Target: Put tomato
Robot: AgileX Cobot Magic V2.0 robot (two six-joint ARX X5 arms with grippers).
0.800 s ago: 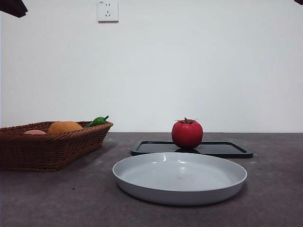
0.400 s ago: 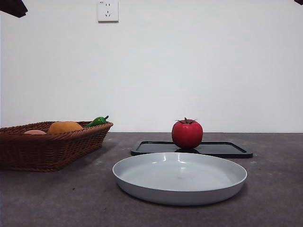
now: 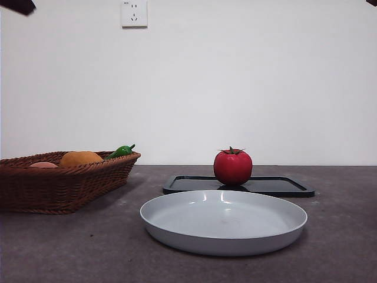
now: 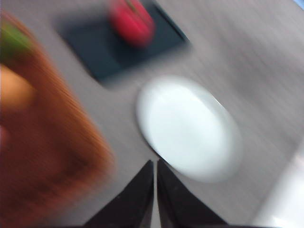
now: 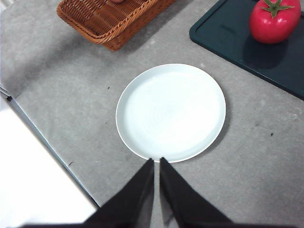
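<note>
The glossy red tomato (image 3: pixel 232 167) with its green stem stands upright on the black tray (image 3: pixel 277 186), behind the white plate (image 3: pixel 177 234). My right gripper (image 5: pixel 156 161) hangs high over the near rim of the plate (image 5: pixel 142 85), jaws together and holding nothing; the tomato (image 5: pixel 274 21) is far beyond it on the tray (image 5: pixel 223 33). My left gripper (image 4: pixel 155 164) is also high above the table with its jaws together and nothing in them. Its view is smeared; the tomato (image 4: pixel 132 21) shows as a red blur past the plate (image 4: pixel 190 128).
A wicker basket (image 3: pixel 59 188) on the left holds an orange round fruit (image 3: pixel 81 158) and a green pepper (image 3: pixel 121 151). A wall socket (image 3: pixel 134 13) is up on the white wall. Black arm tips (image 3: pixel 17 6) show only at the top corners.
The black arm tip at the top left corner has risen slightly, and the left wrist picture is motion-blurred. Tomato, plate, tray and basket have not moved.
</note>
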